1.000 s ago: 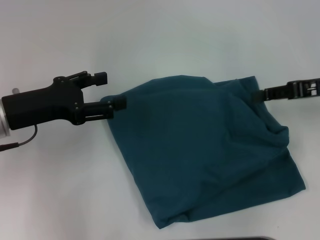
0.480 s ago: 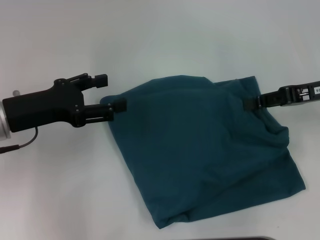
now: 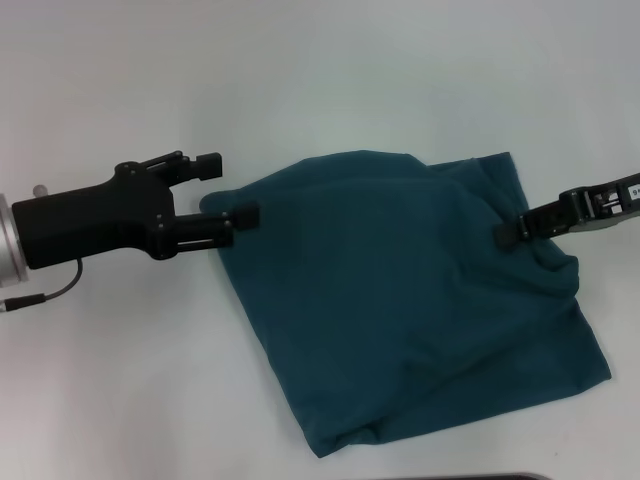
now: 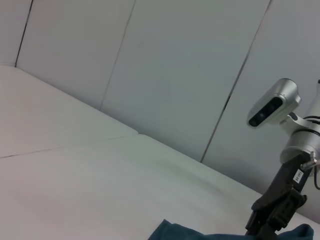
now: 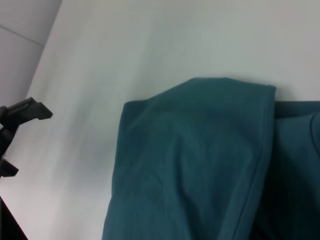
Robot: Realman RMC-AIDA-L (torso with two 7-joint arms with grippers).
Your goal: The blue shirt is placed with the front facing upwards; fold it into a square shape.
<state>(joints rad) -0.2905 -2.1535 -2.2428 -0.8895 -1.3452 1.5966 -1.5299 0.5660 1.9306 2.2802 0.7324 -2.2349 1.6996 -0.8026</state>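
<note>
While both grippers work at the blue shirt [image 3: 410,300], it lies bunched on the white table [image 3: 300,80], only roughly square.
The left gripper [image 3: 228,190] is spread open, its lower finger above the left corner; go slow there. The right gripper [image 3: 507,232] hovers over the right edge. The cloth looks soft, plain and floppy, with puffy folds.

text: none legible | blue shirt [image 3: 410,300]: plain side up, no lettering

Plain dark teal-blue shirt [image 3: 410,300], black left end effector [image 3: 230,190], black right end effector [image 3: 512,230], white table [image 3: 120,380]
</note>
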